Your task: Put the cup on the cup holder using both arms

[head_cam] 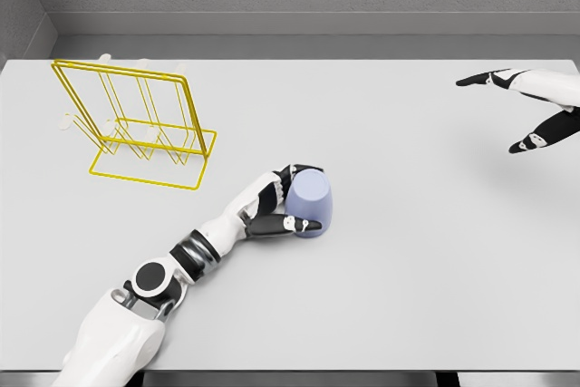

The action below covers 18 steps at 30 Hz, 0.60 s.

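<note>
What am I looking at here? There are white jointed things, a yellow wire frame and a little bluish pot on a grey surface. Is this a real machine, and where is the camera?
This is a computer-simulated render, not a photograph. The camera sits on a humanoid robot's head, looking down at a pale grey table. The white jointed things are its two arms, each ending in a five-finger hand. The left hand, coming in from the lower left, has its dark fingers wrapped around the lavender-blue plastic cup, which stands upside down on the table. The right hand is at the right edge, fingers spread, holding nothing. The yellow wire rack at upper left is the cup holder, where the cup should go. The cup is not there yet.
</note>
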{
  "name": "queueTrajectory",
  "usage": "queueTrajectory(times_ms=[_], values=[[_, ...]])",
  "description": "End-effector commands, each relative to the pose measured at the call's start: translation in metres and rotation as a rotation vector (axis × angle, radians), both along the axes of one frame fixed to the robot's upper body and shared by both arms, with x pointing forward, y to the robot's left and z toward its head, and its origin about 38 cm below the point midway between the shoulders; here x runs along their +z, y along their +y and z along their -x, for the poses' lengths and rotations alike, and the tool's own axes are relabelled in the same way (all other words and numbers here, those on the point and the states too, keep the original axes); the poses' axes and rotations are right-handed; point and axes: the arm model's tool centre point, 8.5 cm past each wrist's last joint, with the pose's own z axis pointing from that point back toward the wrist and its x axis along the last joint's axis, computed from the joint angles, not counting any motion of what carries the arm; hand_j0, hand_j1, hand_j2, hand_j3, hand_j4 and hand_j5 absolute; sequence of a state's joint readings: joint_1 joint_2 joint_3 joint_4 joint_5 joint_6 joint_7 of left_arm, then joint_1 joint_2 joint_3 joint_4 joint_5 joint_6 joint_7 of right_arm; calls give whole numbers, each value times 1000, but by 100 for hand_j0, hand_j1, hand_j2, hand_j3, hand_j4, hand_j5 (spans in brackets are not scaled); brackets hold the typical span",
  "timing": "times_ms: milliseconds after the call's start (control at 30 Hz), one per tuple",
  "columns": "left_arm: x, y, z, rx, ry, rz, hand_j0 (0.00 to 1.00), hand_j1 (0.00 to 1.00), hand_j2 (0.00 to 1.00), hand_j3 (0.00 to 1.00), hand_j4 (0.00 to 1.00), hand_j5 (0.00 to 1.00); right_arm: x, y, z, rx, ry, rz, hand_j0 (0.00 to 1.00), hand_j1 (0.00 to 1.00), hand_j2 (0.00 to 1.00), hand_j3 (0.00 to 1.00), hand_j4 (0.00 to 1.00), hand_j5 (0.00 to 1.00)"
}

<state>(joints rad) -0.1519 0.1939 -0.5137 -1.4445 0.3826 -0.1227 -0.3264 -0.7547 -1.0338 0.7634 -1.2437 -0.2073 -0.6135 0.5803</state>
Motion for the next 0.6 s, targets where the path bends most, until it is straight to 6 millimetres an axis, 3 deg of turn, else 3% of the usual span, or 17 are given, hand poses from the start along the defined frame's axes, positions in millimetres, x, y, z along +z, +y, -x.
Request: queueTrajectory(times_ms=[0,167,400,500,567], values=[[0,0,0,0,1,2,61,61,61,61,61,61,1,-1,0,-5,0,-6,100,100,100,100,100,100],[2,0,1,-7,-2,10,54,54,54,54,54,54,1,-1,0,-5,0,-6,100,100,100,100,100,100],[11,0,7,-37,-27,29,53,53,53,53,53,53,2,-5,2,-12,3,1,100,100,100,100,100,100],[26,-4,11,-53,-59,66,53,53,53,53,53,53,-8,-5,5,-10,26,4,100,100,100,100,100,100],[38,5,19,-52,-83,91,53,53,53,53,53,53,-9,-5,5,-11,28,4,100,100,100,100,100,100]])
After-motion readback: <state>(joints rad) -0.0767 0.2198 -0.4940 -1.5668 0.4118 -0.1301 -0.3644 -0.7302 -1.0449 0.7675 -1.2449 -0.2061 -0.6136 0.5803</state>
